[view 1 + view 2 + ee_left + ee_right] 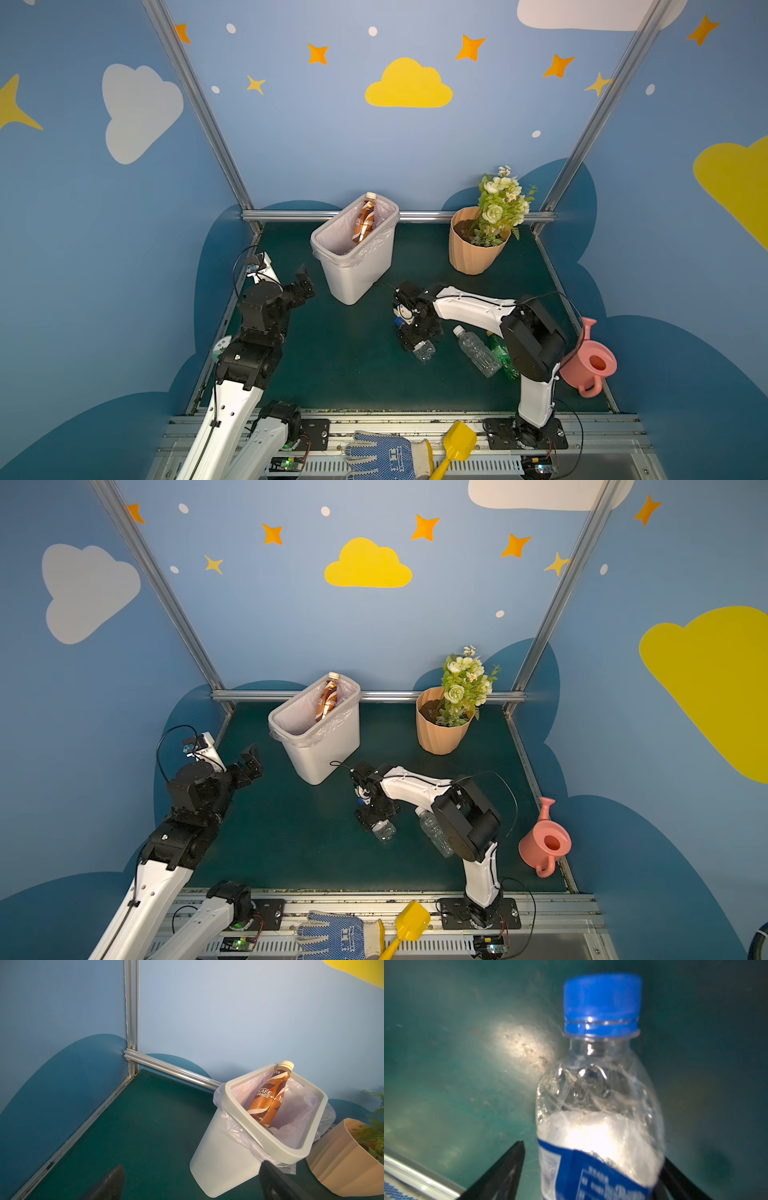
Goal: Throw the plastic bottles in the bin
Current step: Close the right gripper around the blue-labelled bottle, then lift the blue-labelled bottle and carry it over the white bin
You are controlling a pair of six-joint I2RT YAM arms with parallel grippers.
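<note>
**Bottle disposal station: one bottle in the bin, three on the table**

The bin point(357, 274) stands near the far edge of the table point(345, 374), left of its middle, with a thin bag folded over the rim. One brown bottle point(268, 1099) leans inside it, its cream cap at the far rim. The label shows "SCAFE" in white with Chinese characters beneath; the rest of the wording is cut off.

The right gripper point(419, 347) is down at the table, right of the middle, over a clear bottle with a blue cap point(598, 1105) lying on its side. In the right wrist view the fingers point(508, 1167) sit on either side of the bottle. One finger shows a clear gap to it and the other is at its wall, so no firm hold is seen. The blue label carries white print, too blurred to read.

A clear bottle with a white cap point(476, 351) and a green bottle point(503, 355) lie side by side toward the right edge, partly under the right arm.

The left gripper point(305, 280) hangs by the left edge, its fingers point(113, 1182) spread wide and holding nothing.
</note>
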